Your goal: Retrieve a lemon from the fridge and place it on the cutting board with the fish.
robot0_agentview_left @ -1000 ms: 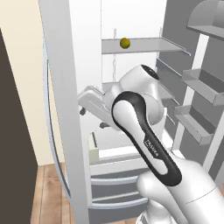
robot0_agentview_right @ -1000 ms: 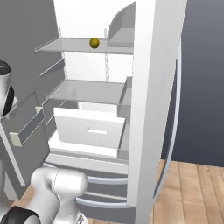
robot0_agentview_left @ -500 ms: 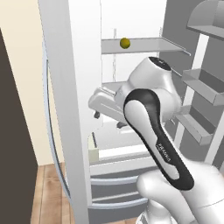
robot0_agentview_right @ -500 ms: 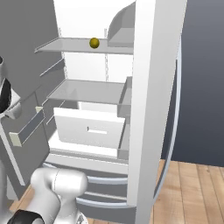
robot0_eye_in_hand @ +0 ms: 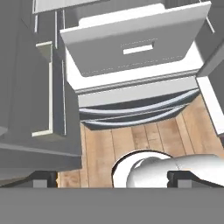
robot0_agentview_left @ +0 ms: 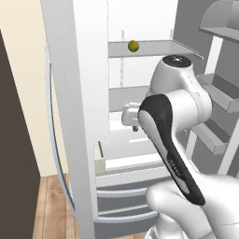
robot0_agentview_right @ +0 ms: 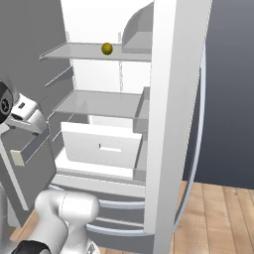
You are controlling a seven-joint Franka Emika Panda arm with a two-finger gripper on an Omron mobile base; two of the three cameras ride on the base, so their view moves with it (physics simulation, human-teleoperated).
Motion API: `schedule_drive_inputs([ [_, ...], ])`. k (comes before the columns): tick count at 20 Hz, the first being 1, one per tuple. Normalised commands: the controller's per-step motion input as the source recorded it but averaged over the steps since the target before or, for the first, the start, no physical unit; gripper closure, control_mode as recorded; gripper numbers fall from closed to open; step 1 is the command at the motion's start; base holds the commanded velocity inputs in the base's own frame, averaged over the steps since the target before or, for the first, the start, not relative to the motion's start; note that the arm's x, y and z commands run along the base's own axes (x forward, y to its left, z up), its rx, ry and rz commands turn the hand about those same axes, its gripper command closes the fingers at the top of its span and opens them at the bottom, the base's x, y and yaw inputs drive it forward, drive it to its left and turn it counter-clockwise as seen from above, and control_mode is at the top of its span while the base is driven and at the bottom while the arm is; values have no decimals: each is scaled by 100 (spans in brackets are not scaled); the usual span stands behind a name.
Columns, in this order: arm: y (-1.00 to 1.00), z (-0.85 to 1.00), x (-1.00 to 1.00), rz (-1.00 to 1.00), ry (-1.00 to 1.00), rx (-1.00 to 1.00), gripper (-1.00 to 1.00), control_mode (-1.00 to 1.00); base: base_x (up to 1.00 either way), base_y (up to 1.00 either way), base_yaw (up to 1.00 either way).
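even, flat rendered light with no visible source. the tall white fridge (robot0_agentview_right: 178,124) has a bright white interior at the upper middle of both base views and no glare. shadows are soft and faint. edges look slightly soft and blocky, coarsest in the hand view. no edge distortion shows.

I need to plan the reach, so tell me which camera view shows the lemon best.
The right base view: the lemon sits unobstructed on the fridge's top shelf, with the open interior below it. The left base view also shows it, beyond the arm and beside the door edge. The hand view looks down at the drawers and floor.
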Motion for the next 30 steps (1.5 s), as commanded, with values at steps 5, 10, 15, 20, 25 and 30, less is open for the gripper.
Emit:
schedule_drive_inputs([
  [5, -76, 29, 3, -3, 0, -19, -100, -100, 0, 0, 0],
  [10, -41, 43, 0, 0, 3, 1, -100, -100, 0, 0, 0],
  [15, -32, 2, 0, 0, 6, 0, -100, -100, 0, 0, 0],
  [20, -28, -3, 0, 0, 1, 0, -100, -100, 0, 0, 0],
  [25, -20, -4, 0, 0, 0, 0, -100, -100, 0, 0, 0],
  [30, 0, 0, 0, 0, 0, 0, -100, -100, 0, 0, 0],
])
